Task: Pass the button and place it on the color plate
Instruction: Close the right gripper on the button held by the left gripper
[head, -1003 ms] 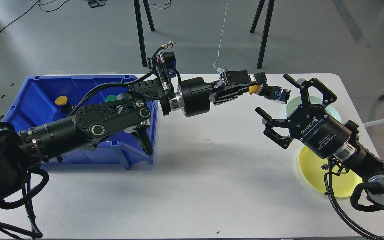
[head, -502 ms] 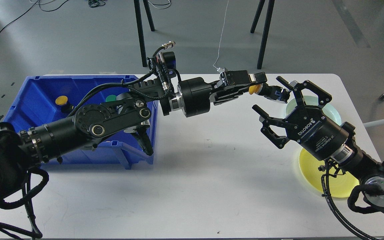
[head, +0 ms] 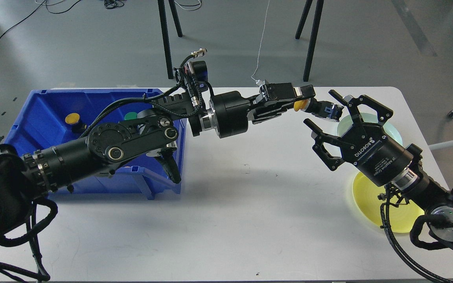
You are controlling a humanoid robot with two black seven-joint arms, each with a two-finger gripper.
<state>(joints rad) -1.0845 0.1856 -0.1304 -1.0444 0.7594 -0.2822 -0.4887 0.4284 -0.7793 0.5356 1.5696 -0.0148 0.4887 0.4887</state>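
My left gripper (head: 304, 101) is shut on a button with a yellow cap (head: 299, 105) and a dark body (head: 326, 110), held above the table's far right part. My right gripper (head: 321, 110) is partly open, its fingers (head: 338, 96) on either side of the button's body, not touching it that I can see. A yellow plate (head: 368, 200) lies on the table under my right arm. A pale green plate (head: 391, 131) lies behind it, partly hidden by the right gripper.
A blue bin (head: 45, 118) stands at the table's left with a yellow button (head: 72, 118) and a green button (head: 131, 116) inside; my left arm crosses over it. The white table (head: 230, 204) spreads in front. Stand legs (head: 167, 39) rise behind the table.
My right gripper has partly closed, staying at about the same height and place. The left gripper and button have hardly moved.
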